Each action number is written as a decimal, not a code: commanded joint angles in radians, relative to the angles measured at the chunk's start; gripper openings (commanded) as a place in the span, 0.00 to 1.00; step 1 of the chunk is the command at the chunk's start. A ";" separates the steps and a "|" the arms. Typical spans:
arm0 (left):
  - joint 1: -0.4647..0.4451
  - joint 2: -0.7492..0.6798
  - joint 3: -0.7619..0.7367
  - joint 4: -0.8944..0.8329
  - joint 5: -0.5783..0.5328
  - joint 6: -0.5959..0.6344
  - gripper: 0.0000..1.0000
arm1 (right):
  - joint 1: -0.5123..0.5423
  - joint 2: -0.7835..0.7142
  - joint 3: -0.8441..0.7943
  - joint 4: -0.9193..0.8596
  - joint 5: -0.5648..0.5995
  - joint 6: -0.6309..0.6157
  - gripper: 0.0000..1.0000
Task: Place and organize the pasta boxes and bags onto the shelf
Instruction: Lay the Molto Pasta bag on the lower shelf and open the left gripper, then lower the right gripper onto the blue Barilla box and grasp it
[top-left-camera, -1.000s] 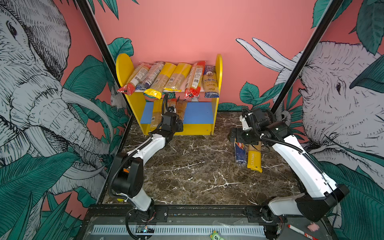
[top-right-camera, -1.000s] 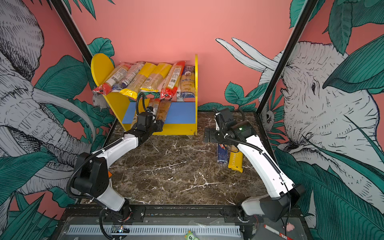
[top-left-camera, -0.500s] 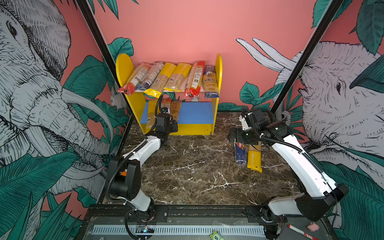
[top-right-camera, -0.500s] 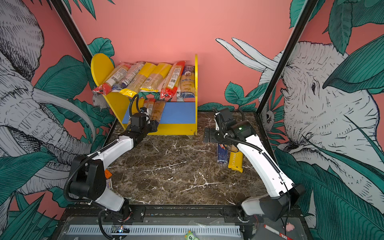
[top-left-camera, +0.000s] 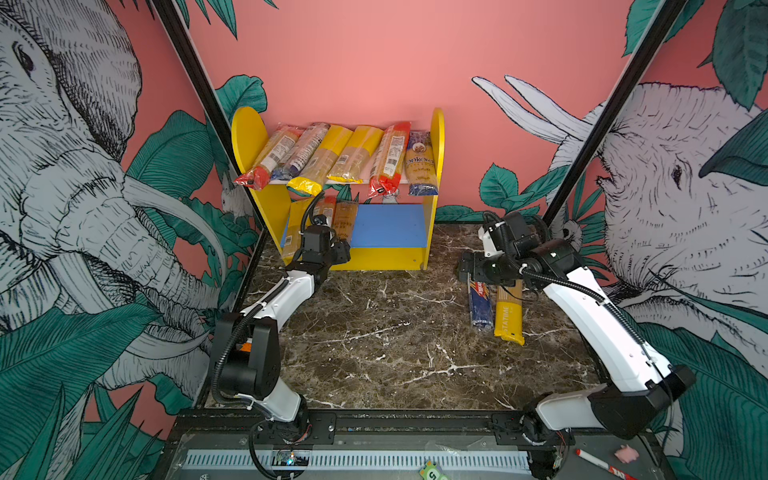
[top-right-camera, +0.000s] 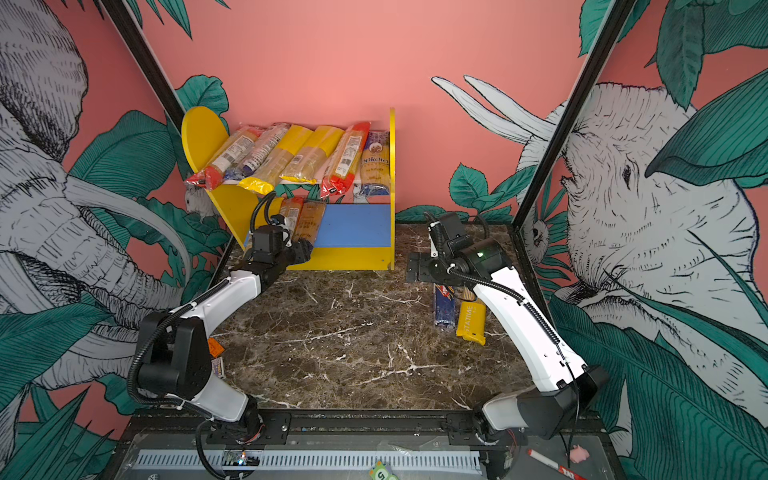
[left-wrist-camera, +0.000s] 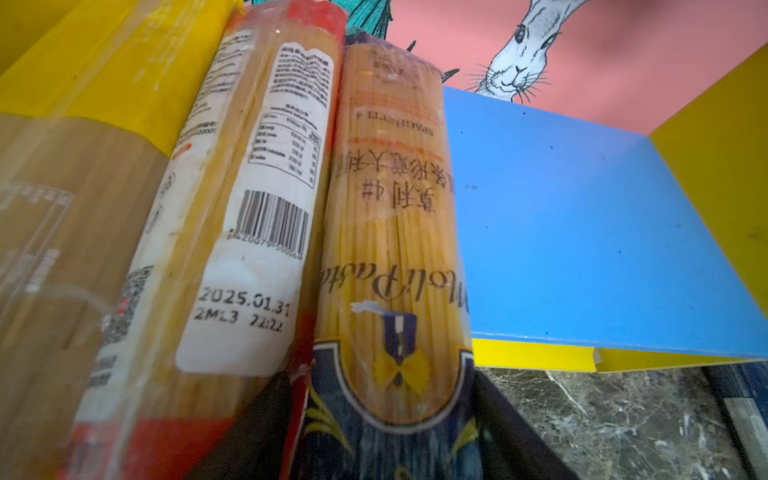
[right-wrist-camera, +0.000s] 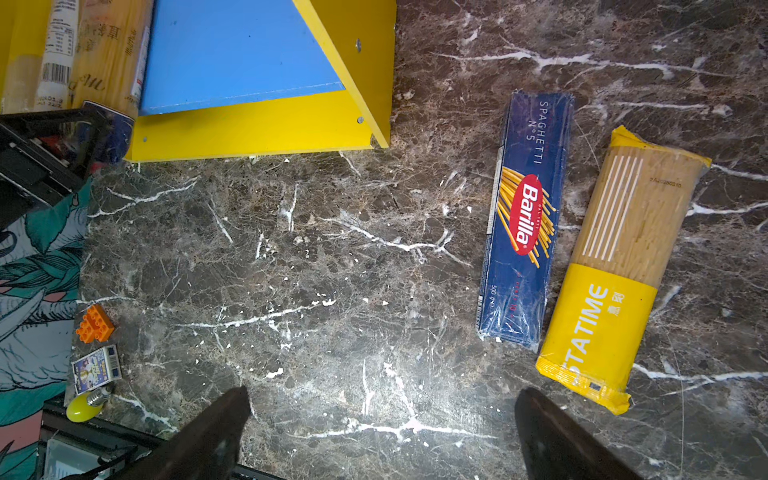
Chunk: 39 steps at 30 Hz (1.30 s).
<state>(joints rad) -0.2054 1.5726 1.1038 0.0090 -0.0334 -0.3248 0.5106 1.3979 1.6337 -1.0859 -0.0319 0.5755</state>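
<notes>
Blue-ended pasta bag (left-wrist-camera: 390, 257) lies on shelf (left-wrist-camera: 582, 228) between left fingers (left-wrist-camera: 507, 440).

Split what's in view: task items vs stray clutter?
Job:
- shelf
- six packs on its upper board
- three packs on its lower board
- Barilla box and yellow STATIME bag, both lying on the table

Stray:
- orange toy brick
- small printed box
- yellow bulb
- marker pen
- pink scrap
</notes>
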 joint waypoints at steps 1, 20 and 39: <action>0.019 -0.038 -0.012 -0.021 0.009 -0.036 0.78 | 0.000 -0.004 -0.003 -0.016 0.033 0.004 0.99; -0.194 -0.206 -0.045 -0.115 0.048 -0.033 0.87 | -0.030 -0.086 -0.229 0.034 0.057 -0.039 0.99; -0.255 -0.777 -0.206 -0.556 0.007 0.136 1.00 | -0.056 -0.026 -0.613 0.276 0.148 0.045 0.99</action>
<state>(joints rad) -0.4587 0.8639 0.9115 -0.3870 0.0002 -0.2306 0.4595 1.3434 1.0309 -0.8764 0.0692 0.5999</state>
